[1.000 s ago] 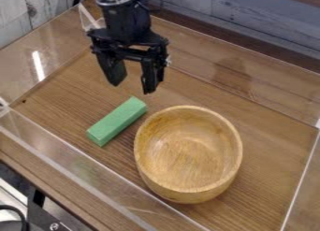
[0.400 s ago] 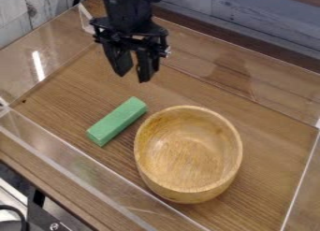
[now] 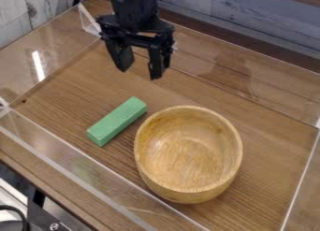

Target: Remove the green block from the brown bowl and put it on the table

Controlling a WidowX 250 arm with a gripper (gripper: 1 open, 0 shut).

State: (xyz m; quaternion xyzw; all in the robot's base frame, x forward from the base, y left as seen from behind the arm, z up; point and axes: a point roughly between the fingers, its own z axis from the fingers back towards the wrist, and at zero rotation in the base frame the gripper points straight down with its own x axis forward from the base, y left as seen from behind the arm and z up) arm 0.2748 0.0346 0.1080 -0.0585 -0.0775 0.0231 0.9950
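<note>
The green block lies flat on the table, just left of the brown bowl and apart from its rim. The bowl stands upright with nothing inside it. My gripper hangs above the table behind the block, pointing down. Its dark fingers are spread wide with nothing between them.
Clear acrylic walls edge the tabletop along the front, left and right sides. A grey plank wall runs behind the table. Dark equipment shows at the bottom left corner.
The gripper has moved up and away from the block toward the back of the table. Its fingers were closer together in the middle frame and are spread wide again now. Block and bowl have not moved.
</note>
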